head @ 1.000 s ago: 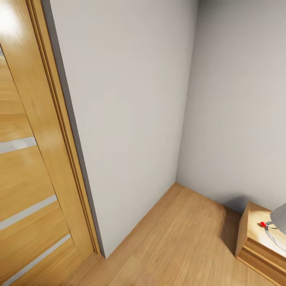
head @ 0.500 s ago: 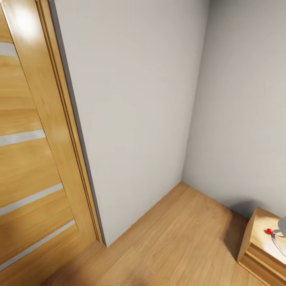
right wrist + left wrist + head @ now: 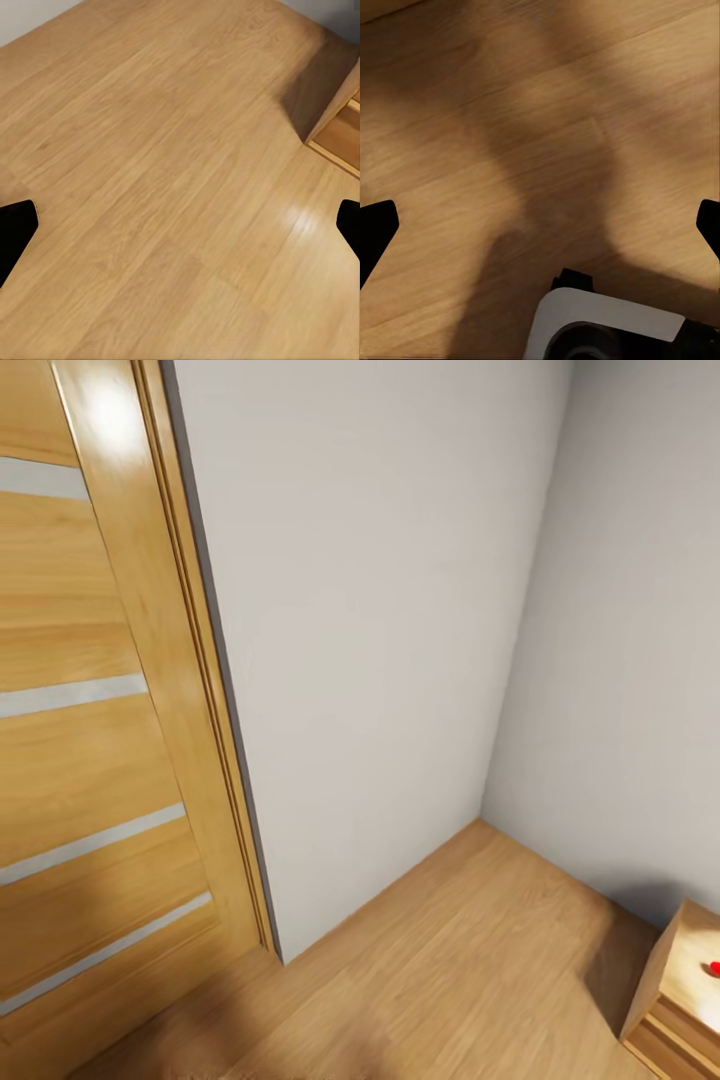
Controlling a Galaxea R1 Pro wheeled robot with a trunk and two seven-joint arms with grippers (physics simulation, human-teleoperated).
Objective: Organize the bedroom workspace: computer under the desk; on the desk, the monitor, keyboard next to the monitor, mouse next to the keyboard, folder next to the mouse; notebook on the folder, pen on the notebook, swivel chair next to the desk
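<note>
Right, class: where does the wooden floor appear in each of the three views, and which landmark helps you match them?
Head view: the wooden floor lies along the bottom, below the white walls.
Left wrist view: it runs across the picture, in shadow.
Right wrist view: it runs across the picture, brightly lit.
Shared landmark: the low wooden cabinet, at the head view's lower right corner and probably the same one at the right wrist view's edge.

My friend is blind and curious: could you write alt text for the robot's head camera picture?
A bare room corner: a grey-white wall meets a light wood floor. A wooden door with pale horizontal strips stands at the left, and a low wooden cabinet with something small and red on top peeks in at lower right.
</note>
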